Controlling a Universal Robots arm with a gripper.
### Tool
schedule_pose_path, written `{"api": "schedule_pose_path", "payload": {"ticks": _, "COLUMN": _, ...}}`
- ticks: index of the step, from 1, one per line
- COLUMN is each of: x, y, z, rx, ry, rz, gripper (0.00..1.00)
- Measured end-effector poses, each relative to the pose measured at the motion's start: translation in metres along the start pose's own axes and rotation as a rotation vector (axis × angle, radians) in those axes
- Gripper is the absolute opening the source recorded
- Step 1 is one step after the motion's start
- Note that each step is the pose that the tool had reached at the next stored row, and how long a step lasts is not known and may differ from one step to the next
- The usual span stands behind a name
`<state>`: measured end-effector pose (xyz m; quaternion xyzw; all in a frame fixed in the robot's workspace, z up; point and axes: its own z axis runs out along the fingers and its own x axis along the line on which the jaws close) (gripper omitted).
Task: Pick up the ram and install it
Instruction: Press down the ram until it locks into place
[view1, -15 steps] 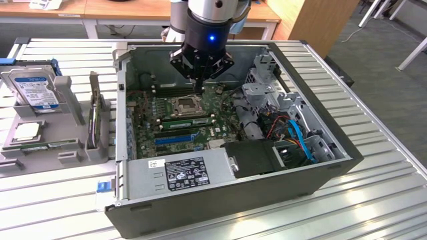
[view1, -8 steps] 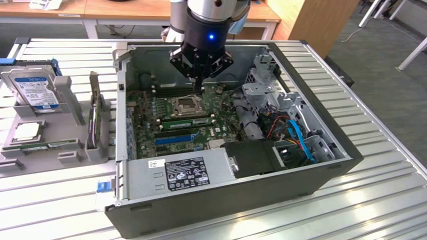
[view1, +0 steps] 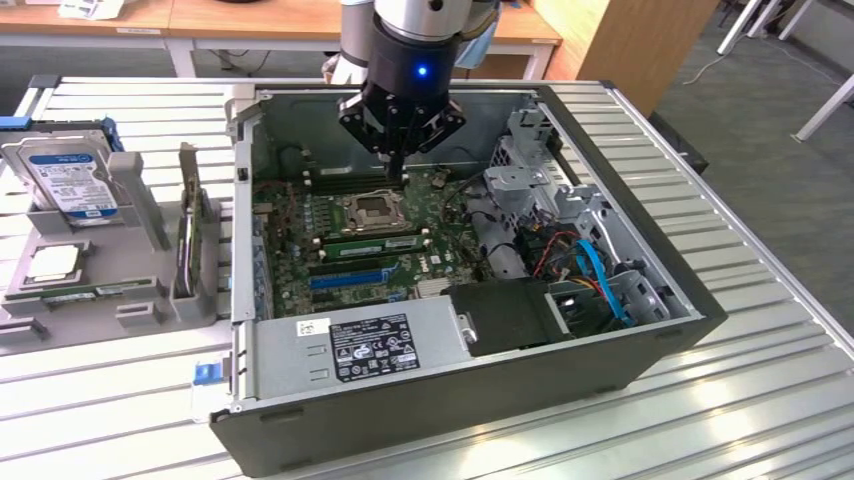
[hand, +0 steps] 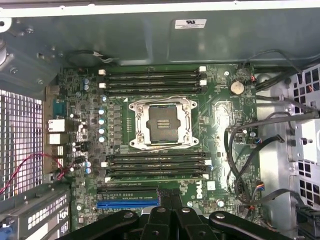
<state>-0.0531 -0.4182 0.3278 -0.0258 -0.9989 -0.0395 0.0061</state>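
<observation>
So I'm standing next to this rig and the black, claw-like end effector (view1: 400, 170) on the arm is hanging down inside the open black tower computer case (view1: 534, 400). It sits over the green motherboard (view1: 441, 265). Its fingers are pinched right together with nothing between them, so it's carrying nothing. In the wrist view the closed end effector (hand: 167, 200) sits near the long blue expansion slot (hand: 127, 204).

The ram (view1: 374, 243), a long thin green stick, is sitting in one of the black memory slots just beside the square silver processor socket (view1: 371, 212). It's on the side of the socket towards the blue slot. From the wrist view the ram (hand: 157, 176) is in the slot of that bank furthest from the socket (hand: 162, 122). Can't tell whether it's clicked fully home.

Off to the exterior view's left there's a grey plastic parts holder (view1: 147, 310) on the ribbed metal worktop (view1: 747, 400). A silver hard drive with a blue-and-white label (view1: 67, 175) stands upright in it. A second thin green stick with a white sticker (view1: 94, 292) stands on its long side near its front edge.
</observation>
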Motion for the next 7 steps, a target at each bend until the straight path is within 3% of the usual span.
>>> {"api": "schedule_pose_path", "payload": {"ticks": 7, "x": 0.0, "y": 0.0, "z": 0.0, "rx": 0.0001, "ry": 0.0009, "rz": -0.011, "gripper": 0.1}}
